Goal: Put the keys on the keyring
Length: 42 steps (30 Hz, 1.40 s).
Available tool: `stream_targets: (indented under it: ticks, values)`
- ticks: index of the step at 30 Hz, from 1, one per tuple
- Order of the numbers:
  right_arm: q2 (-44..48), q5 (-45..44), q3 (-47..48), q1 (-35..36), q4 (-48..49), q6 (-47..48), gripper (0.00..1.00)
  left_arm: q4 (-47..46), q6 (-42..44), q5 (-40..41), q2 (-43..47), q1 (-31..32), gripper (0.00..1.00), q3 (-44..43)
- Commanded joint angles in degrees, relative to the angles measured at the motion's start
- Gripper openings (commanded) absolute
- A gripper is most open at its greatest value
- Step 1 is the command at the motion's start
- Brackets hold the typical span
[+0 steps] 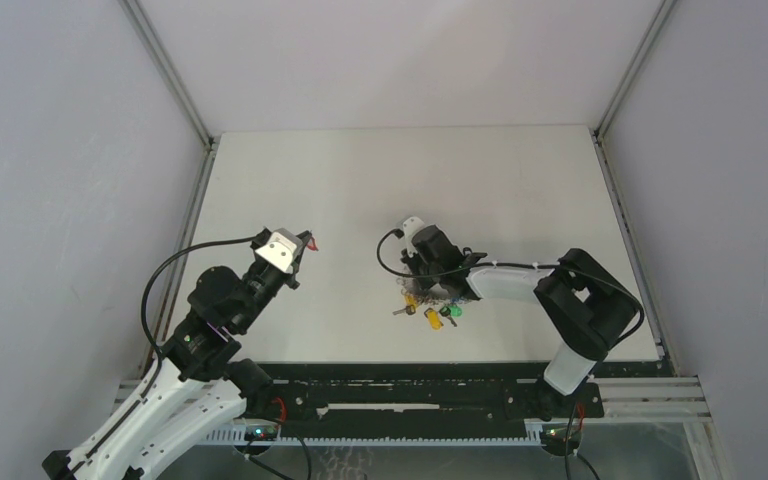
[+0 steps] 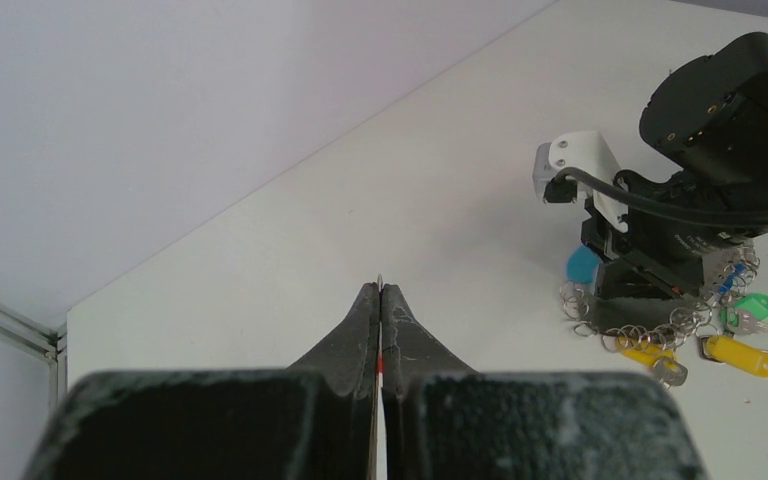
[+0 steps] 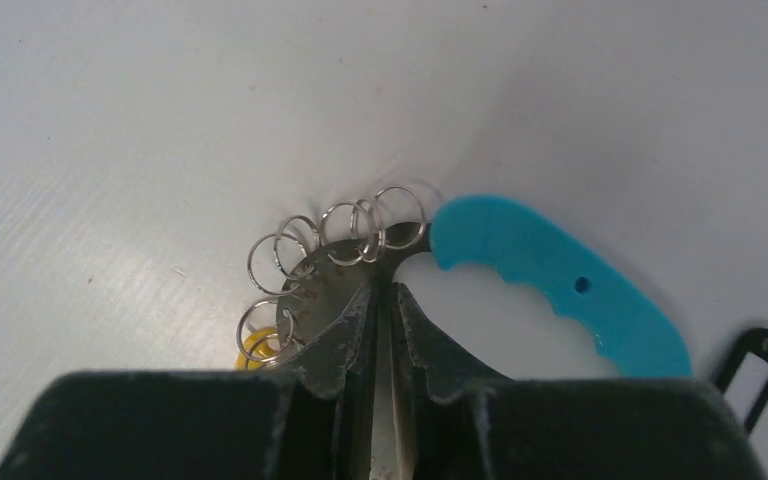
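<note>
Left gripper (image 2: 381, 292), lower centre of its wrist view, is pinched fully closed on the red-tagged key (image 1: 313, 241), a thin red sliver between its fingers. Right gripper (image 3: 382, 293), centre of the overhead view, is shut just over the keyring (image 3: 560, 280), not holding it. Two yellow tags (image 2: 745, 355) and one green tag (image 2: 755, 304) lie just beside it.

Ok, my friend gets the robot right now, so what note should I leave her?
Left gripper: shut on the red-tagged key, held well to the left of the keyring.
Right gripper: shut empty over the keyring at its metal part, beside the blue band, on the table.
Done: key picked up.
Left: carry the key over and thread it onto the ring, probably with the ring held steady.
</note>
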<state>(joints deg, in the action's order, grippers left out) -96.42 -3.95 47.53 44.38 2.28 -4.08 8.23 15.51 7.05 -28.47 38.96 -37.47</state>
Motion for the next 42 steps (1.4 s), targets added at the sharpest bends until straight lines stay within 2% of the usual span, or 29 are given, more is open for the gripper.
stream_targets:
  ticks: [1, 7, 19, 28, 42]
  values:
    - [4.2, -3.3, 1.8, 1.0, 0.3, -2.0, 0.09, -1.8, -1.3, -0.7, 0.4, -0.3, 0.0, 0.3]
    - [5.9, 0.9, 1.7, 3.4, 4.5, 0.6, 0.13, -1.8, -1.3, -0.8, 0.5, -0.3, 0.0, 0.4]
    - [1.6, 6.6, 1.8, 2.6, 7.6, 1.5, 0.15, -1.8, -1.5, -1.1, 0.5, -0.3, 0.0, 0.3]
    - [-0.8, 4.0, 1.9, 2.3, 7.5, 1.2, 0.16, -1.8, -1.5, -1.2, 0.5, -0.3, 0.0, 0.3]
    - [-1.8, 2.9, 1.9, 1.4, 7.0, 0.2, 0.11, -1.8, -1.5, -1.2, 0.4, -0.3, 0.0, 0.3]
